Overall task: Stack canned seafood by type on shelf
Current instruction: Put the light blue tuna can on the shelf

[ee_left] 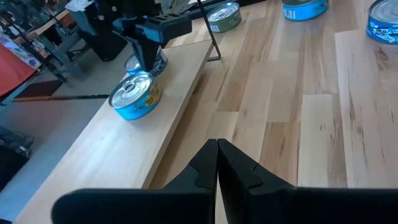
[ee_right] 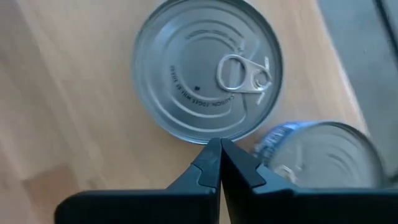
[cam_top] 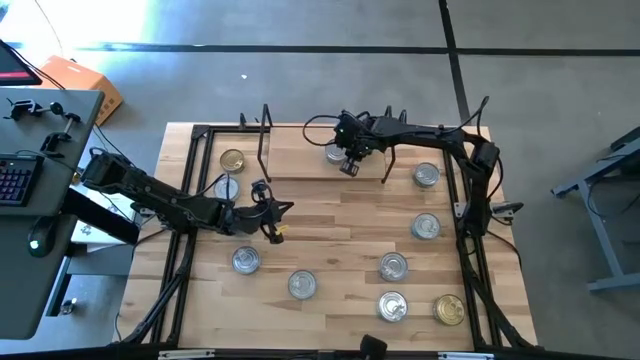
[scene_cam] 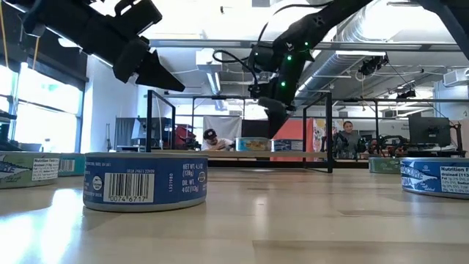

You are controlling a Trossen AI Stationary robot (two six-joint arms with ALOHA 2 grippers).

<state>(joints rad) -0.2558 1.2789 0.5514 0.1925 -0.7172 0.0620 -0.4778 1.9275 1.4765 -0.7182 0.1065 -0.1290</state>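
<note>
The shelf (cam_top: pixel 300 170) is a light plank with black wire uprights at the far middle of the table. Two tins sit on it side by side, a silver-lidded one (ee_right: pixel 208 68) and a second (ee_right: pixel 323 155); both show in the left wrist view (ee_left: pixel 134 96). My right gripper (ee_right: pixel 219 146) is shut and points steeply down over them (cam_top: pixel 348 165), its tips at the rim of the silver lid. My left gripper (cam_top: pixel 275 230) is shut, holds nothing and hangs above the bare tabletop left of centre (ee_left: pixel 217 146). My right gripper's shut fingertips (ee_right: pixel 211 155) stand at the near rim of the silver-lidded tin (ee_right: pixel 205 134), coming from above. Whether they touch it or hang just over it, I cannot tell. Nothing is between the fingers.
Several loose tins stand on the tabletop: a gold-lidded one (cam_top: pixel 232 160) and a silver one (cam_top: pixel 228 187) at the far left, others along the near side (cam_top: pixel 302 285) and right side (cam_top: pixel 426 227), and a gold one (cam_top: pixel 449 309) near right. A desk (cam_top: pixel 40 150) stands left of the table.
</note>
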